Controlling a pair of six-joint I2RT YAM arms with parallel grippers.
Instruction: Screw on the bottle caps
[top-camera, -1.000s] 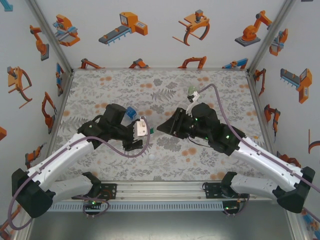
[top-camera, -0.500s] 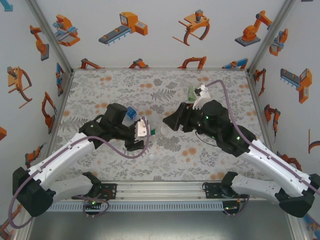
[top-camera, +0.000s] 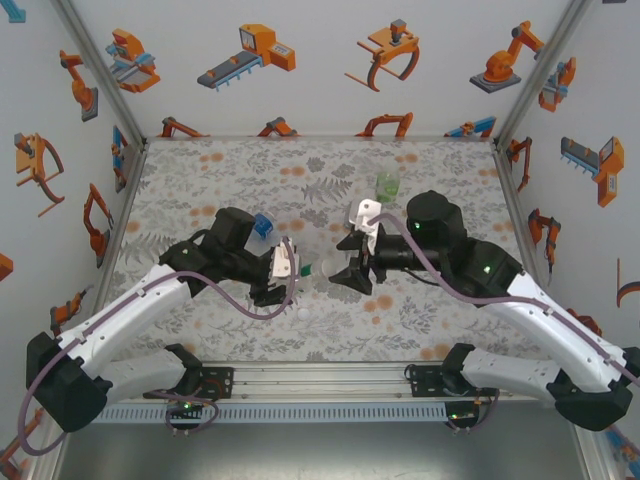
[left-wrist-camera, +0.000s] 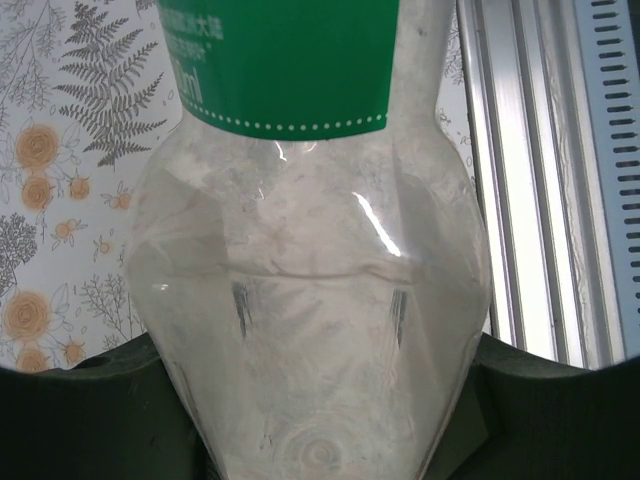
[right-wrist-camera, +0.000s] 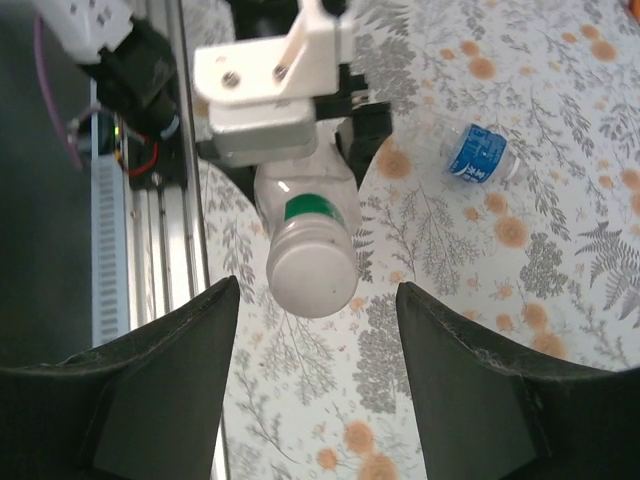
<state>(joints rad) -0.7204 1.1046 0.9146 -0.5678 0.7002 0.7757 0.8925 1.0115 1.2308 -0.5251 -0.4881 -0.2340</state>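
Looking down from above, where do we find the bottles?

We see the left gripper clamped on the green-labelled bottle, which it holds level over the table with its neck towards the right gripper. A blue-labelled bottle lies just behind the left arm. A green-tinted bottle stands farther back on the right, and a loose white cap rests near the front edge.

And from the left wrist?

We see the green-labelled bottle wedged between the dark fingers, which press on both its sides. Its green label is at the top, with the floral table and a metal rail behind it.

What do we get from the right wrist?

We face a white cap sitting on the neck of the green-labelled bottle. The right gripper's fingers stand apart on either side of that cap, with a gap each way, so they grip nothing. How tightly the cap sits, we cannot tell. The blue-labelled bottle lies on its side beyond.
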